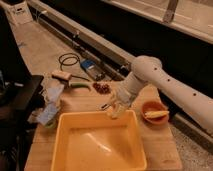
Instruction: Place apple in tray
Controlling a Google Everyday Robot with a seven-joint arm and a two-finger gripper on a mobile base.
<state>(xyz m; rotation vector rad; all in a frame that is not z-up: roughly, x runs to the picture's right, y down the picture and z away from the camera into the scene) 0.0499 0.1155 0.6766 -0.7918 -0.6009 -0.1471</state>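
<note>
Much is smeared at the arm's end: the gripper [115,107] is seen hanging over the far rim of the tray [59,136], clamped on the apple [113,112], which is made out only as a pale rounded lump clear of the table; how the jaws sit on it cannot be told. The tray's near edge is cut off by the bottom of the view, and the white arm is cut off at the right. A pale item in the orange bowl [154,112], right of the tray, cannot be identified. Dark grapes [102,88] are noted behind the gripper, crumpled blue-white wrapping [49,109] left of the tray. Everything is set on a wooden table [160,145]. Beyond it, a grey floor with a coiled black cable [69,60] is seen.
</note>
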